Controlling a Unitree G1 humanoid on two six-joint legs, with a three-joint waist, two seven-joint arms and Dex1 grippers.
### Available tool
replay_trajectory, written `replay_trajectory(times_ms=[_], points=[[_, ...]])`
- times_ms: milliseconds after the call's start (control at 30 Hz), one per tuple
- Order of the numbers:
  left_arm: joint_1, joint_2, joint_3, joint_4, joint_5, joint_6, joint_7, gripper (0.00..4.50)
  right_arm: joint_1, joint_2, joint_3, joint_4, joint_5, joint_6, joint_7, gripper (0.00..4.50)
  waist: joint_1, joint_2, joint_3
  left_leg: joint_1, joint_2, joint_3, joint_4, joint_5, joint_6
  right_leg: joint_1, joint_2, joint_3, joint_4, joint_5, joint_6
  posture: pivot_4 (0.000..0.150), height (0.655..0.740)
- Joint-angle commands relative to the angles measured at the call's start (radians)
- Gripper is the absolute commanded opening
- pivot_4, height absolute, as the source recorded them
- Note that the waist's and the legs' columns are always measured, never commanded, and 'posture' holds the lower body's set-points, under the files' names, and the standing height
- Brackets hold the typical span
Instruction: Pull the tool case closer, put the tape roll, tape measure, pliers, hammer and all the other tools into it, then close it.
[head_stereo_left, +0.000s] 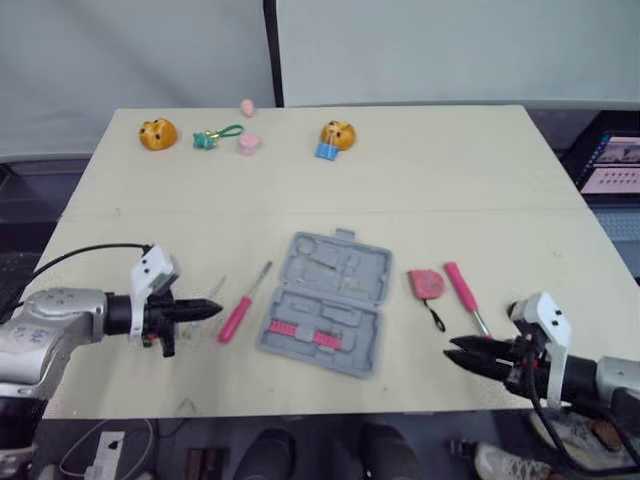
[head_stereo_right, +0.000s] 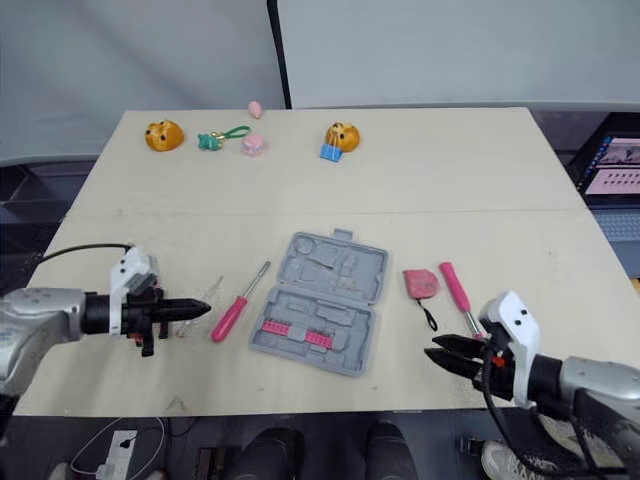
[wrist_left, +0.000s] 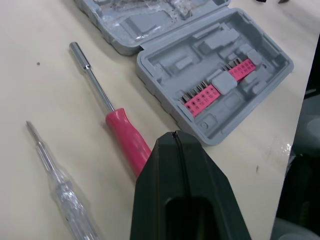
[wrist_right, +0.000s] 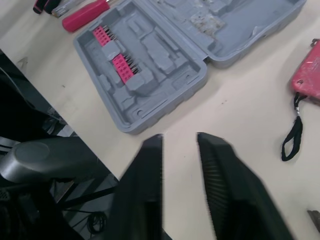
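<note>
Right gripper (head_stereo_left: 452, 350): near right table edge, fingers narrowly apart, holding nothing.
Left gripper (head_stereo_left: 214, 308): near left, fingers pressed together, holding nothing.
Tool case (head_stereo_left: 325, 302): open, table centre, between grippers.
Pink screwdriver (head_stereo_left: 238, 312): just left of case.
Tape measure (head_stereo_left: 427, 285): just right of case.

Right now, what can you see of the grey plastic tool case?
The grey plastic tool case lies open on the beige table, slightly askew, with its lid half on the far side. A small tab sticks out of its far edge. Both halves show moulded recesses, and the near half holds two pink bit strips. Nothing else touches it.
</note>
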Motion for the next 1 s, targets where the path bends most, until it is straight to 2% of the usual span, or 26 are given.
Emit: replay_trajectory(times_ms=[33,200,400,900,1000], points=[[-0.072,-0.033,-0.053,0.09,0.066,-0.094,-0.035,0.0,-0.036,0.025,0.052,0.014,-0.04,-0.007,-0.057,0.03,0.001,0.0,0.0,0.0,0.0,0.0,0.0,0.0,0.0,0.0,0.0,0.0,0.0,0.0,0.0,0.15,0.7121],[-0.189,-0.1,-0.158,0.227,0.171,-0.209,-0.071,0.0,-0.098,0.073,0.156,0.047,-0.14,-0.034,-0.128,0.03,0.001,0.0,0.0,-0.001,0.0,0.001,0.003,0.0,0.0,-0.003,0.0,-0.003,0.008,0.0,0.0,0.15,0.7121],[-0.278,-0.191,-0.201,0.388,0.296,-0.399,-0.019,0.0,-0.168,0.119,0.262,0.099,-0.217,-0.022,-0.184,0.03,0.0,0.0,0.0,-0.002,0.0,0.001,0.007,-0.001,0.0,-0.003,-0.001,-0.007,0.01,0.0,-0.001,0.15,0.7121],[-0.46,-0.32,-0.249,0.737,0.443,-0.594,-0.037,0.0,-0.409,0.251,0.429,0.319,-0.344,0.03,-0.247,0.03,-0.016,-0.001,0.0,-0.007,-0.003,0.004,0.012,-0.001,0.001,-0.013,-0.004,-0.017,0.019,0.001,-0.002,0.15,0.7121],[-0.484,-0.344,-0.252,0.783,0.454,-0.617,-0.047,0.0,-0.434,0.269,0.446,0.354,-0.366,0.024,-0.245,0.03,-0.018,-0.001,0.0,-0.007,-0.007,0.004,0.012,-0.001,0.001,-0.017,-0.015,-0.038,0.025,0.002,-0.004,0.15,0.7121]])
